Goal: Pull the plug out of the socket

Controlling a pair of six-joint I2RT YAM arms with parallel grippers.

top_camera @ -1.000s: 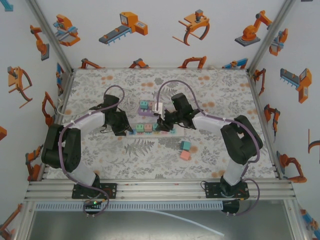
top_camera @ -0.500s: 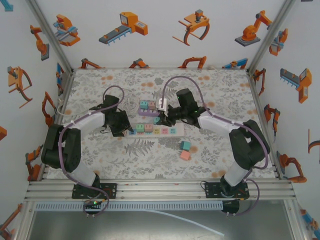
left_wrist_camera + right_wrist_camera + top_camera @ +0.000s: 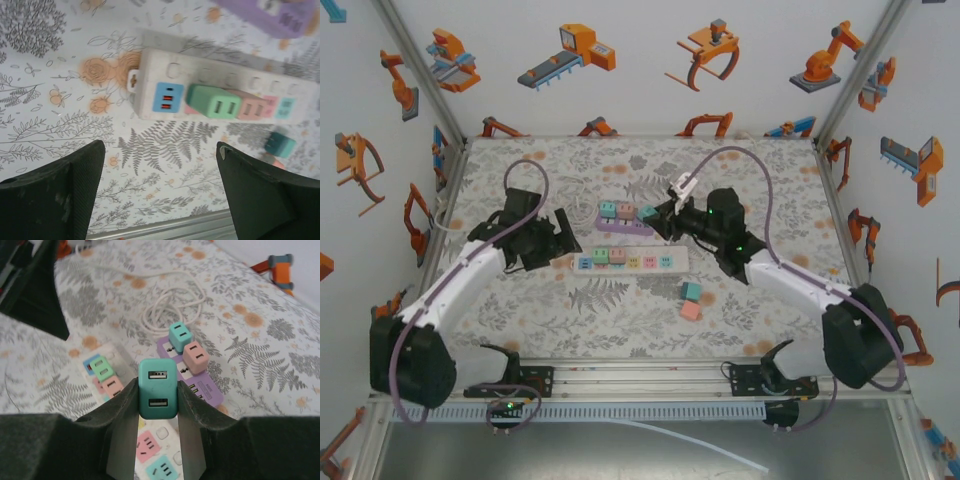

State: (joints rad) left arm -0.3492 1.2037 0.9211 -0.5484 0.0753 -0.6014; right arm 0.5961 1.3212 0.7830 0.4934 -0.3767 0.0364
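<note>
Teal plug [image 3: 158, 388] [image 3: 647, 212]: raised in the air, clear of every socket, with its two USB ports facing the right wrist camera.
Right gripper [image 3: 158, 407] [image 3: 656, 214]: clamped on that plug, one finger pressed to each side; it hangs above the right end of the purple strip.
Left gripper [image 3: 160, 170] [image 3: 563, 232]: jaws spread wide with nothing between them, hovering just off the left end of the white strip.
White power strip [image 3: 150, 65] [image 3: 680, 261]: lies flat on the table, with a green adapter [image 3: 212, 101] and a pink adapter [image 3: 252, 106] side by side in its sockets.
Purple power strip [image 3: 210, 390] [image 3: 610, 227]: lies just behind the white one, carrying a teal and a pink plug.
Loose plugs: one teal [image 3: 692, 291] and one pink [image 3: 691, 311], touching each other on the table in front of the white strip's right end.
Cable [image 3: 172, 310]: white, coiled on the floral table cover [image 3: 770, 180] off the left end of the purple strip.
</note>
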